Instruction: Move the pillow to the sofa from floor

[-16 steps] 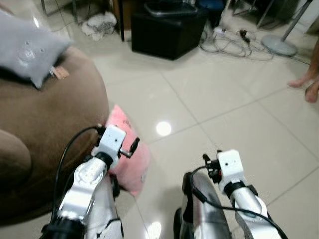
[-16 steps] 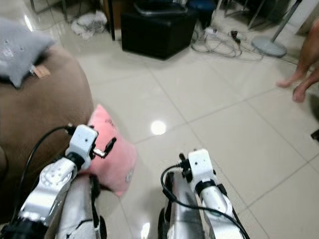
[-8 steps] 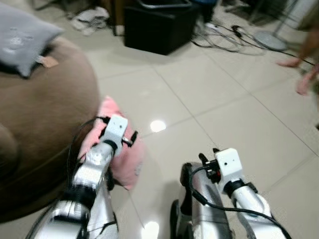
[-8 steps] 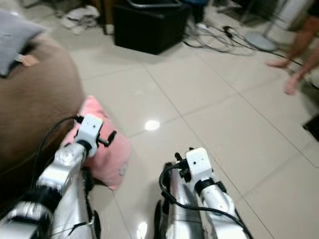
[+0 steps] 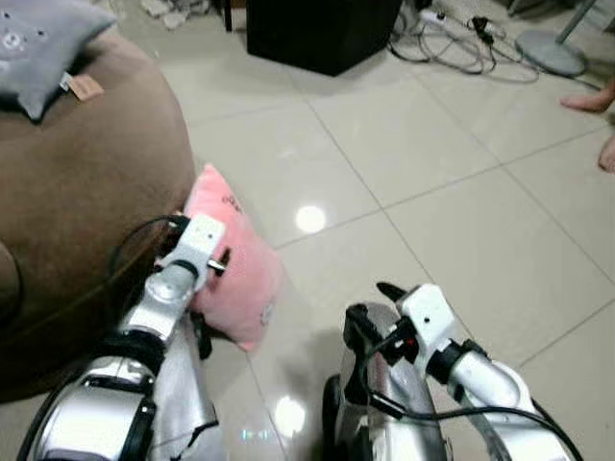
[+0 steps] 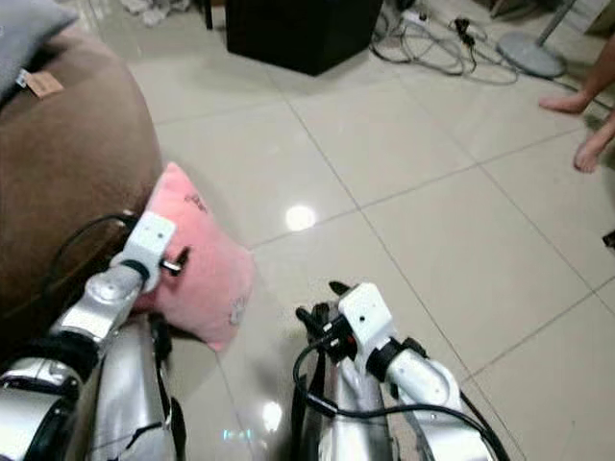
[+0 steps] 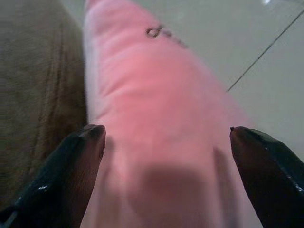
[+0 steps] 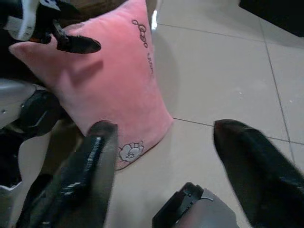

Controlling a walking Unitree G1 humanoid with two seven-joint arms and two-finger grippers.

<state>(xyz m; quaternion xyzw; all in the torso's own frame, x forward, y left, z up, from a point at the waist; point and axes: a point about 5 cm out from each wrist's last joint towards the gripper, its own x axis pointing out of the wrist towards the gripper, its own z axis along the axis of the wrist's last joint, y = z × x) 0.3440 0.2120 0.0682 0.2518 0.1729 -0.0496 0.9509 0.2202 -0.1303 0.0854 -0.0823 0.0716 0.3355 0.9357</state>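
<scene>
A soft pink plush pillow [image 5: 229, 264] with a small embroidered flower near one corner stands on edge on the glossy pale tiled floor [image 5: 461, 182], leaning against the rounded side of the brown fabric sofa [image 5: 77, 182]; it is not on the sofa seat. The left tool [image 7: 166, 142] is at the pillow's upper face, its two black fingers [image 7: 78, 161] spread apart with the pink plush between them; in the left wrist view the fingertips sit on either side of the pillow's width, but whether they press into the fabric I cannot tell. In the head views the left silver arm [image 5: 163, 307] reaches down beside the sofa, its white wrist block just over the pillow. The right tool [image 8: 166, 156] is held low over the floor, near the pillow's lower corner yet apart from it; its fingers [image 8: 95, 161] stand wide apart with nothing between them but tile; the right wrist view looks across at the pillow and at the left tool's dark fingertip resting over it.

On top of the sofa lies a grey cushion [image 5: 38, 43] with a small tan tag; farther back on the floor stands a black box-shaped unit [image 5: 317, 29], with a tangle of pale cables [image 5: 461, 48] beside it and a round grey stand base [image 5: 548, 50]; a person's bare feet [image 6: 577, 120] show at the right edge.
</scene>
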